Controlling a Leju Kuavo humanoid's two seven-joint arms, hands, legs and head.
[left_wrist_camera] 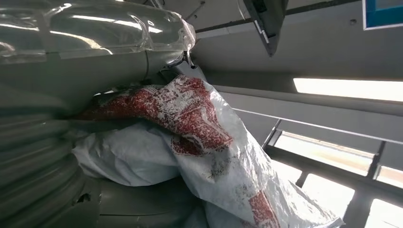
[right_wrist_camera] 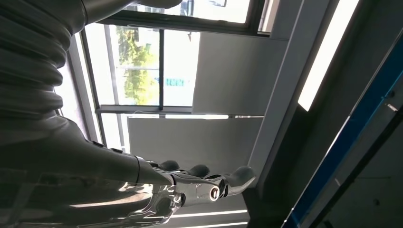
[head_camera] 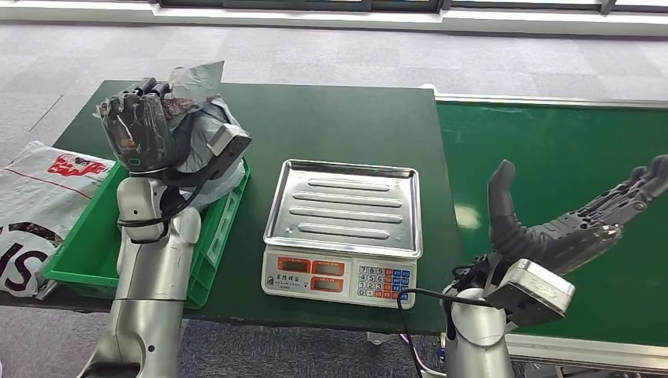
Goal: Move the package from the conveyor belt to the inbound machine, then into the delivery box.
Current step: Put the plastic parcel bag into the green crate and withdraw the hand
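A: Where was the package (head_camera: 206,118) from the head view?

B: Up in the left hand (head_camera: 138,130), held above the far end of the green crate (head_camera: 94,252) at the table's (head_camera: 346,118) left edge. The dark fingers were clenched around crumpled grey plastic, which bulged out past them toward the table's middle.

A: And the left wrist view?

B: It showed what the head view hid: the package's white film with speckled red print (left_wrist_camera: 190,114), pressed against the hand's grey ribbed cover (left_wrist_camera: 33,156). The fingers themselves were buried behind the bag there (I could not make out how they lay).

A: The right hand?

B: The right hand (head_camera: 579,224) was raised over the green conveyor belt (head_camera: 551,157) beyond the table's right edge, fingers spread and holding nothing, thumb upright. The right wrist view had those fingers (right_wrist_camera: 204,183) stretched out against windows and wall panels.

A: Anything else?

B: The scale (head_camera: 344,228), with an empty steel tray, sat at the table's near edge, well apart from both hands. A white printed bag (head_camera: 39,197) lay beside the crate, cut off by the frame; its lettering was unreadable.
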